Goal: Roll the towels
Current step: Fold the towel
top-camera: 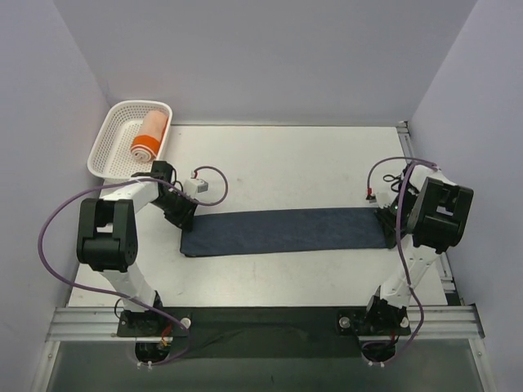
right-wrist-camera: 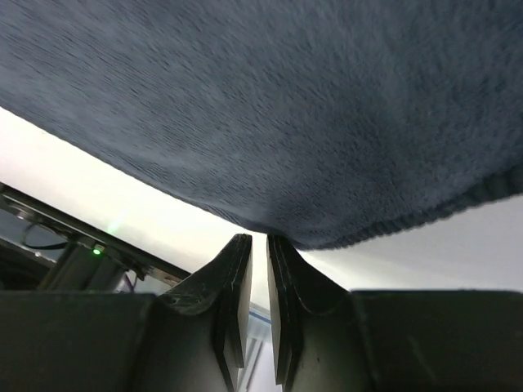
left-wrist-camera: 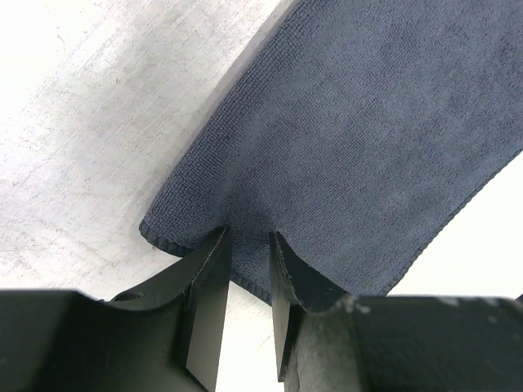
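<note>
The left end effector [left-wrist-camera: 249,235] sits at the left short end of the navy-blue towel [top-camera: 286,231]. Its two dark fingers [left-wrist-camera: 214,269] stand a narrow gap apart and straddle the stitched hem. The cloth shows across that gap, but whether it is actually nipped or only lies beneath the tips cannot be told. The right end effector [right-wrist-camera: 259,238] is at the opposite short end with its fingers pressed almost together. The towel's edge dips down to a point right at the tips, but they are not pinching that edge. The right wrist view is somewhat blurred, and the cloth there fills the upper part of the picture with pale ground under it. From above, the navy-blue towel lies as a long flat strip running left to right across the middle of the white surface [top-camera: 302,163], spanning the space between the two arms. Its left end is slightly nearer the camera than its right. The orange towel [top-camera: 149,137] is already rolled into a cylinder, with its white band showing at the near end. It lies inside the white lattice basket [top-camera: 139,103], which sits at the far left corner of the surface against the wall, just beyond the left arm. A purple cable [top-camera: 49,237] loops out from the left arm, and a similar one arcs over the right arm.
</note>
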Robot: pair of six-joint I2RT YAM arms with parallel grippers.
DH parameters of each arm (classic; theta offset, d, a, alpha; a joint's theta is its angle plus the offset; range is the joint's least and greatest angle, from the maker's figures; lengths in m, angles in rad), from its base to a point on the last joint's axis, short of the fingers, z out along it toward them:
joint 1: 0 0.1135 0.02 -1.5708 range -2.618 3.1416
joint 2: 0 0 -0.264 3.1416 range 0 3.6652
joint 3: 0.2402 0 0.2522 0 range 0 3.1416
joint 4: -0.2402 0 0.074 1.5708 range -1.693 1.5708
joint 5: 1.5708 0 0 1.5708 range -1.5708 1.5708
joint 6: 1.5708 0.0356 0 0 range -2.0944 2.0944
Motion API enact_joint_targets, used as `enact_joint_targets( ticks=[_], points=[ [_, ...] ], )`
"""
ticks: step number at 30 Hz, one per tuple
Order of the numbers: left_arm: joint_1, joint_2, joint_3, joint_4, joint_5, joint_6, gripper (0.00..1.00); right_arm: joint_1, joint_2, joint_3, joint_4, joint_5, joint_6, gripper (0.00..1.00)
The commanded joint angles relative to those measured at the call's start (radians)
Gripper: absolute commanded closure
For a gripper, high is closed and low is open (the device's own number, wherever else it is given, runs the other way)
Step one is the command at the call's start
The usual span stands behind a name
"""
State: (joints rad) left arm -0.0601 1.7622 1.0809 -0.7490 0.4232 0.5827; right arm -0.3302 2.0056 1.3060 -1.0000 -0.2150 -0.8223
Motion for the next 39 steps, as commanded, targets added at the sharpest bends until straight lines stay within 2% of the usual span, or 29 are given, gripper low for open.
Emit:
enact_joint_targets(
  ticks=[1, 5, 12, 23, 28, 34, 39],
  points=[
    [-0.004, 0.022, 0.011, 0.025, -0.001, -0.007, 0.64, -0.027, -0.025, -0.008, -0.014, 0.08, -0.04, 0.85],
    [-0.004, 0.031, 0.008, 0.031, -0.003, -0.014, 0.64, -0.035, -0.051, -0.016, 0.017, 0.074, -0.061, 0.82],
    [-0.006, 0.065, 0.019, 0.03, -0.018, -0.04, 0.64, -0.013, 0.041, 0.032, 0.069, 0.082, 0.017, 0.76],
    [0.005, 0.137, 0.083, 0.05, -0.167, -0.159, 0.67, 0.005, 0.148, 0.229, 0.077, 0.123, 0.115, 0.72],
    [0.048, 0.131, 0.111, 0.066, -0.207, -0.222, 0.67, 0.025, 0.17, 0.338, 0.07, 0.105, 0.15, 0.69],
    [0.091, 0.082, 0.103, 0.051, -0.058, -0.235, 0.62, 0.027, 0.147, 0.41, 0.003, 0.013, 0.154, 0.58],
    [0.079, 0.022, 0.067, 0.057, 0.002, -0.247, 0.57, -0.003, 0.084, 0.412, -0.032, -0.096, 0.256, 0.5]
  ],
)
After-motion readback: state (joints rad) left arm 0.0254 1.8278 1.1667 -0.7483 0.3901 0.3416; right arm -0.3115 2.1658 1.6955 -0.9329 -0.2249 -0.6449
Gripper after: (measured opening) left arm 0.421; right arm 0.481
